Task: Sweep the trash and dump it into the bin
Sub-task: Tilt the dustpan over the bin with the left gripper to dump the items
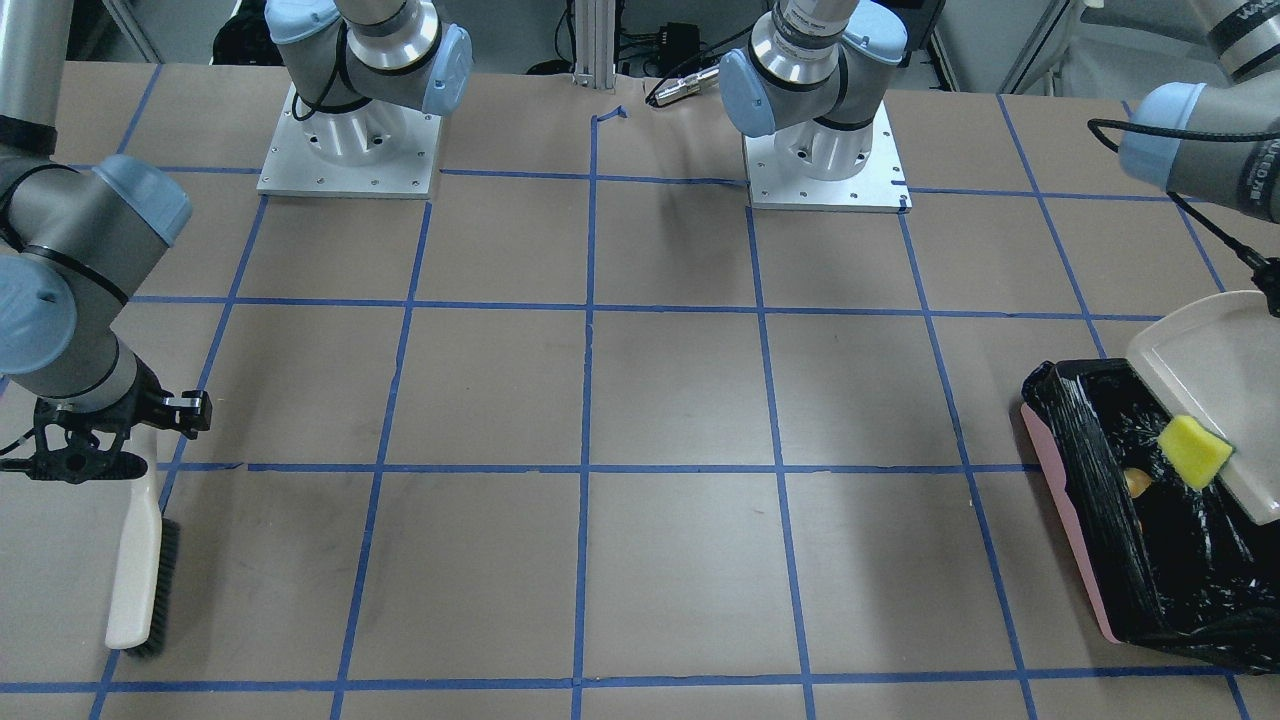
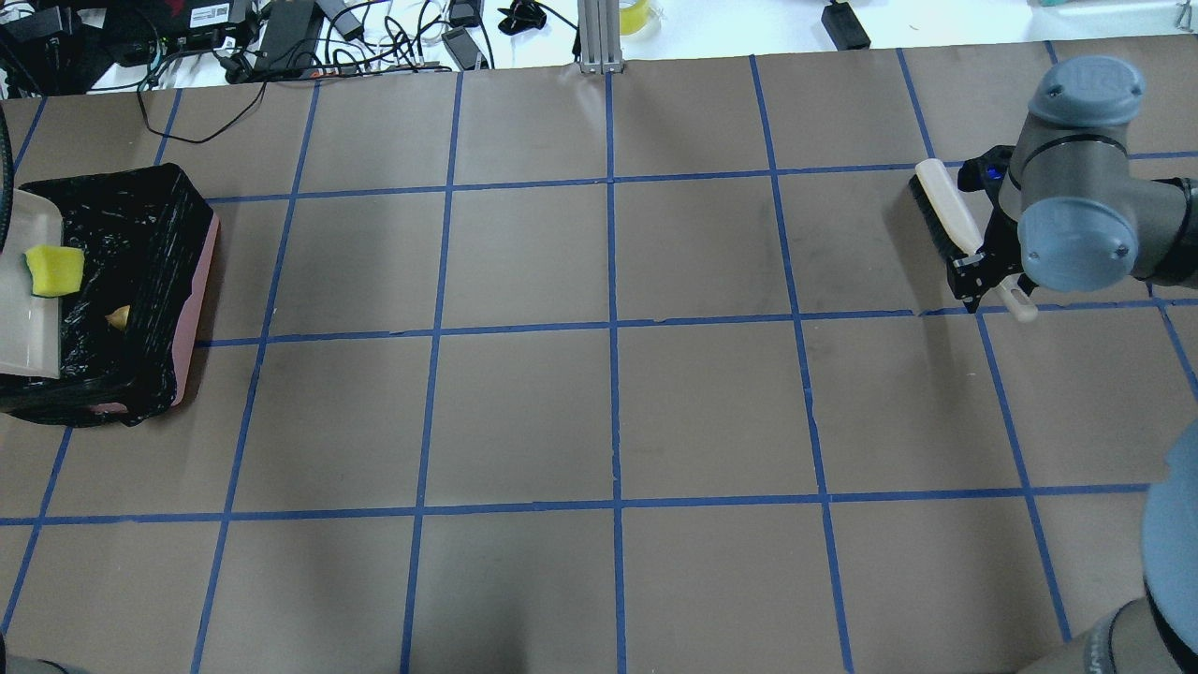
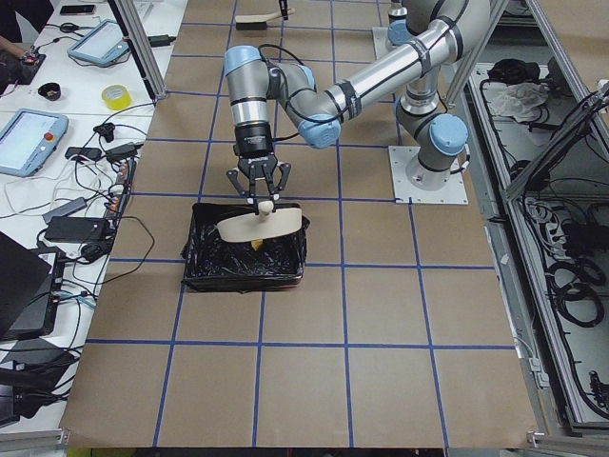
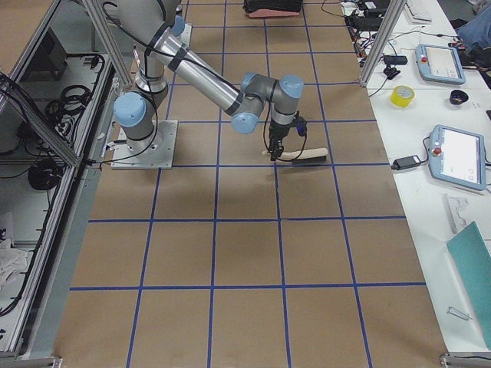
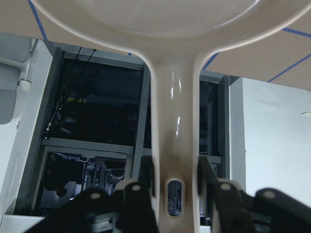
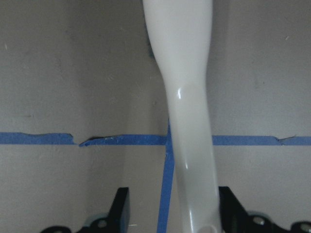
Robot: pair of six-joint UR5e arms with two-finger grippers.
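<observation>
My left gripper [image 5: 175, 194] is shut on the handle of the beige dustpan [image 1: 1220, 370] and holds it tilted over the pink bin [image 1: 1065, 520] lined with a black bag. A yellow wedge [image 1: 1193, 450] sits at the pan's lower lip, also seen in the overhead view [image 2: 53, 270]. A golden-brown lump [image 1: 1137, 483] lies inside the bin. The pale rind is hidden. My right gripper [image 6: 174, 213] is open. Its jaws stand wider than the handle of the white brush [image 1: 135, 570], which lies on the table between them.
The bin [image 2: 201, 290] stands at the table's end on my left, the brush [image 2: 941, 211] at the end on my right. Both arm bases [image 1: 350, 150] are at the robot's side of the brown, blue-taped table.
</observation>
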